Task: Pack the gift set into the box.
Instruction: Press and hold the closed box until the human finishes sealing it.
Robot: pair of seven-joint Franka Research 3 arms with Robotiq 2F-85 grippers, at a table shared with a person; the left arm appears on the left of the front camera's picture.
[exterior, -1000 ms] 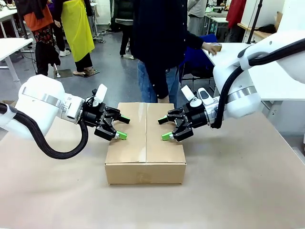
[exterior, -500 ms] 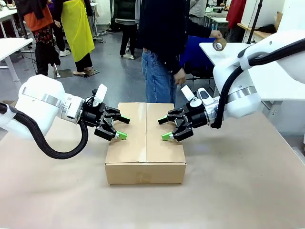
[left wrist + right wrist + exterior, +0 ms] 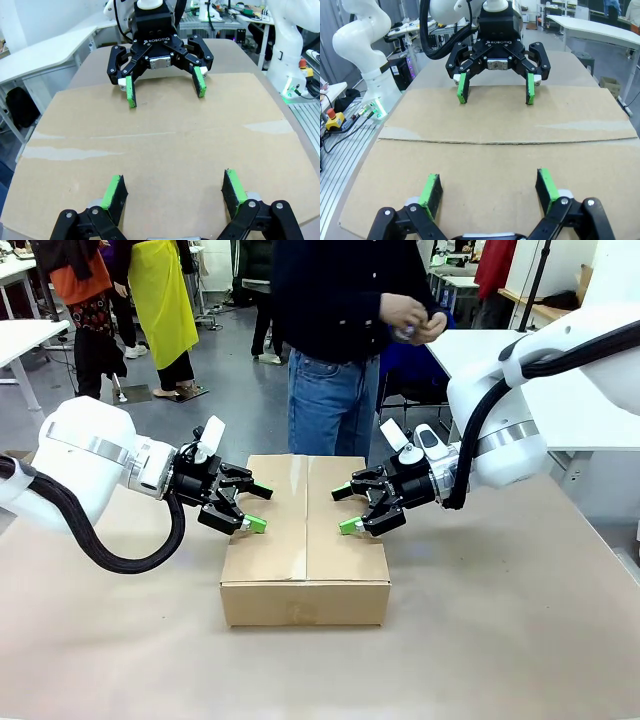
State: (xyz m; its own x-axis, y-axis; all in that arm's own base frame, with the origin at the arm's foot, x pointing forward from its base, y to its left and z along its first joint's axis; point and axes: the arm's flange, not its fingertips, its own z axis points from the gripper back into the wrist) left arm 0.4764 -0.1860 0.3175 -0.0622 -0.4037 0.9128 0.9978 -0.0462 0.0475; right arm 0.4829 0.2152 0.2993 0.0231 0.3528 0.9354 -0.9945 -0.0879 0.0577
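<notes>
Looking across the table (image 3: 500, 640) from the front, the box (image 3: 305, 580) sits in the middle with its top flaps folded down flat, the seam running toward the person. The left claw (image 3: 254, 507) hangs over the left flap and the right claw (image 3: 346, 509) over the right one, both spread wide with nothing between the green pads, and both look to be resting on or just above the cardboard. The person at the far side has both hands (image 3: 412, 318) up at chest height fiddling with something small, can't tell what.

From the left wrist, the left claw (image 3: 172, 196) is spread open over the flap, pads apart, with the right claw (image 3: 165, 85) facing it from across the seam, also wide open. A glossy streak runs along the seam here, maybe tape, but I can't say for sure.

From the right wrist it's a mirror deal: the right claw (image 3: 489, 192) open over its flap, the left claw (image 3: 496, 87) opposite. The seam shows as a thin dark line.

The gift set is presumably inside, since the box is closed. So I'd guess packing is basically done, and what's left is sealing the seam while the claws keep the flaps down.
</notes>
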